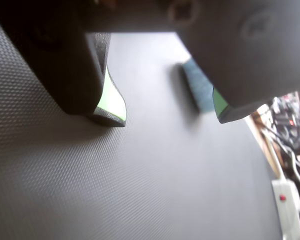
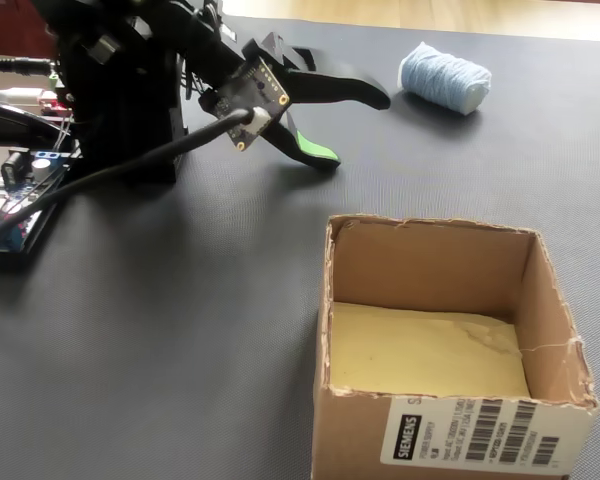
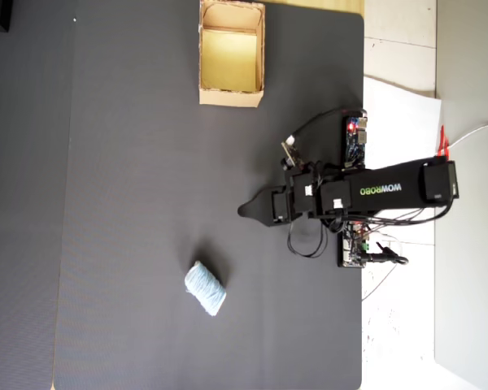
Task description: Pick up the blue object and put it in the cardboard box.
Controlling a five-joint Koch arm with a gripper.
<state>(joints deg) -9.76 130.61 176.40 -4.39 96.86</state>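
Standing nearest in the fixed view, the cardboard box (image 2: pixel 450 340) is empty, at about 5 o'clock from the claw (image 2: pixel 355 128). The claw is open wide and holds nothing, low above the dark surface (image 2: pixel 180 340). Farther back, at 2 o'clock from the claw, lies the blue object (image 2: pixel 445 77), well apart from the box. I think the claw should first reach over the bundle and close across its narrow side. Around it the surface is free, with much room.
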